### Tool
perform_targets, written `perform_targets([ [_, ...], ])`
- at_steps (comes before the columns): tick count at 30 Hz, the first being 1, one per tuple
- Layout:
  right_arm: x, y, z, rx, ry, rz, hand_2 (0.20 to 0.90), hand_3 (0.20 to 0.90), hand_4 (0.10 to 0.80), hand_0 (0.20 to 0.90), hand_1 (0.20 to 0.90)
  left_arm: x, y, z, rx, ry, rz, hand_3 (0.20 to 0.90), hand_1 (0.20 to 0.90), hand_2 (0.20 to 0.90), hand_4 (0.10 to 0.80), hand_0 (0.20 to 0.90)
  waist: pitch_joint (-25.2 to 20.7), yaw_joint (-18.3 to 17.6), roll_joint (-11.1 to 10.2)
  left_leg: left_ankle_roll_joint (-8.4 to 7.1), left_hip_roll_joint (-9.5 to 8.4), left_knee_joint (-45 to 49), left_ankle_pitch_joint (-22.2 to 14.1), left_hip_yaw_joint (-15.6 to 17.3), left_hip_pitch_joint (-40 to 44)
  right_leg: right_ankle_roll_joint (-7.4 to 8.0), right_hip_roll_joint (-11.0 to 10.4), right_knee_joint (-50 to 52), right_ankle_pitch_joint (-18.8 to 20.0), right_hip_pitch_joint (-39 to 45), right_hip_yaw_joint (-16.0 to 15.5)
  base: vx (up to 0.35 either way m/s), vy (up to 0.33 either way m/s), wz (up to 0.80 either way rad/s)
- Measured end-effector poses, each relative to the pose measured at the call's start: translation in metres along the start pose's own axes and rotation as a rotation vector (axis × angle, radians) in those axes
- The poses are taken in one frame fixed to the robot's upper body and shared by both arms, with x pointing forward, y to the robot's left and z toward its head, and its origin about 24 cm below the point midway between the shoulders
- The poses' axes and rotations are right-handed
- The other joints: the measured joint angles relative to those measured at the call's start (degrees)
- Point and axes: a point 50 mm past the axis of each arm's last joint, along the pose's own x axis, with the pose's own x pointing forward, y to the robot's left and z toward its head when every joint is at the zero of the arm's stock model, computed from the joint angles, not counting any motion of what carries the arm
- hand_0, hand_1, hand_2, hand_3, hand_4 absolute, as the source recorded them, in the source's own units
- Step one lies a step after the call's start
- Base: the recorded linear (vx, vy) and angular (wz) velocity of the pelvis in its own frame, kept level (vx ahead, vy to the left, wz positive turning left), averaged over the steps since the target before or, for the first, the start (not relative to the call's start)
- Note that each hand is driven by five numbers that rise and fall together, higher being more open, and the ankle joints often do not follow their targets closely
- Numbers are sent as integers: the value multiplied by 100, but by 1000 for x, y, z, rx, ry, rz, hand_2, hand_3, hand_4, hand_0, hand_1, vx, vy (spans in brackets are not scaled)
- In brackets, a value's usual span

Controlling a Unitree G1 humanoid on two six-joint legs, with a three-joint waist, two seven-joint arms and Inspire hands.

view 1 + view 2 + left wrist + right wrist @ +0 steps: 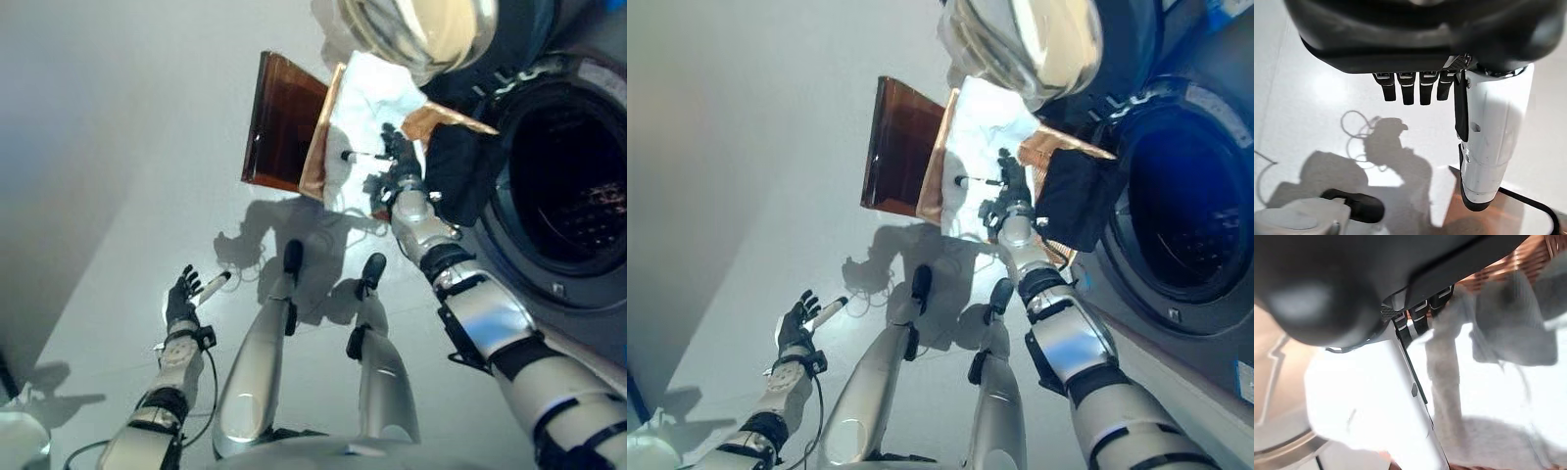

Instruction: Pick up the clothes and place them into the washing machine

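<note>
A brown wicker basket (284,127) stands on the pale floor beside the washing machine (534,259), whose drum (573,186) gapes dark. White clothes (377,93) fill the basket, and a dark garment (460,171) hangs over its rim on the machine's side. My right hand (397,157) reaches into the basket, thumb stretched out, fingers (1418,320) straight against a pale grey-white cloth (1508,328). My left hand (181,299) hovers open low over the floor, far from the basket, holding nothing (1410,88).
The machine's round glass door (421,29) hangs open above the basket's far end. A grey shadow (59,147) runs along the left. Bare floor lies between the basket and my left hand.
</note>
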Motion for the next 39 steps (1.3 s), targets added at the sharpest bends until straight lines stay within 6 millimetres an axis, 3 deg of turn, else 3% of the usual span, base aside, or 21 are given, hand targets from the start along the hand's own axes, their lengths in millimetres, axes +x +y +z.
perform_targets([
  [7, 12, -21, 28, 28, -43, -91, 900, 900, 800, 900, 900, 4, -7, 25, -65, -95, -33, 900, 900, 900, 800, 900, 150, 48, 104, -100, 2, -136, 148, -193, -245, -22, 26, -2, -15, -212, -154, -26, -12, 14],
  [13, 19, -46, 41, 47, -29, -179, 900, 900, 800, 900, 900, 5, -10, 31, -67, -125, -53, 900, 900, 900, 800, 900, 188, 170, 173, -255, 13, -456, 362, -385, -273, -72, 27, -5, -55, -305, -308, -11, 2, 14],
  [16, 21, -51, 53, 36, -47, -194, 900, 900, 800, 900, 900, 4, -13, 31, -59, -123, -65, 900, 900, 900, 800, 900, 200, 177, 197, -268, 8, -540, 426, -399, -347, -73, 41, -4, -52, -417, -311, 0, 0, 0],
  [21, 23, -49, 67, -122, -55, -192, 900, 900, 800, 900, 900, 5, -14, 34, -62, -135, -69, 900, 900, 900, 800, 900, 201, 207, 223, -288, 69, -627, 489, -472, -326, -88, 93, -4, -63, -420, -359, -6, 1, 1],
  [23, 23, -49, 71, -186, -62, -196, 749, 749, 692, 749, 749, 6, -16, 36, -64, -140, -72, 900, 900, 900, 800, 900, 191, 239, 242, -305, 94, -656, 523, -479, -324, -104, 116, -4, -74, -419, -398, -12, 4, 5],
  [24, 24, -49, 74, -242, -64, -209, 510, 510, 522, 510, 510, 6, -16, 37, -66, -144, -75, 900, 900, 900, 800, 900, 182, 265, 276, -340, 97, -699, 555, -513, -317, -113, 134, -4, -78, -420, -427, -9, 3, 7],
  [26, 24, -49, 79, -306, -77, -209, 398, 398, 441, 398, 398, 6, -16, 38, -67, -145, -74, 900, 900, 900, 800, 900, 178, 301, 314, -366, 103, -712, 574, -535, -317, -120, 157, -4, -81, -417, -446, -7, 7, 4],
  [27, 24, -47, 83, -369, -89, -205, 200, 200, 300, 200, 200, 6, -16, 37, -67, -144, -73, 900, 900, 900, 800, 900, 175, 310, 343, -381, 113, -715, 584, -555, -316, -128, 173, -4, -82, -415, -455, 0, 0, 0],
  [34, 23, -38, 92, -564, -160, -203, 200, 200, 300, 200, 200, 6, -16, 37, -67, -143, -67, 900, 900, 900, 800, 900, 152, 319, 417, -491, 120, -794, 662, -610, -285, -188, 187, -4, -66, -413, -475, -1, 4, 1],
  [39, 23, -37, 92, -629, -169, -203, 200, 200, 300, 200, 200, 6, -17, 37, -66, -142, -68, 900, 900, 900, 800, 900, 144, 441, 436, -465, 119, -799, 689, -605, -254, -221, 187, -4, -41, -398, -468, 0, 0, 0],
])
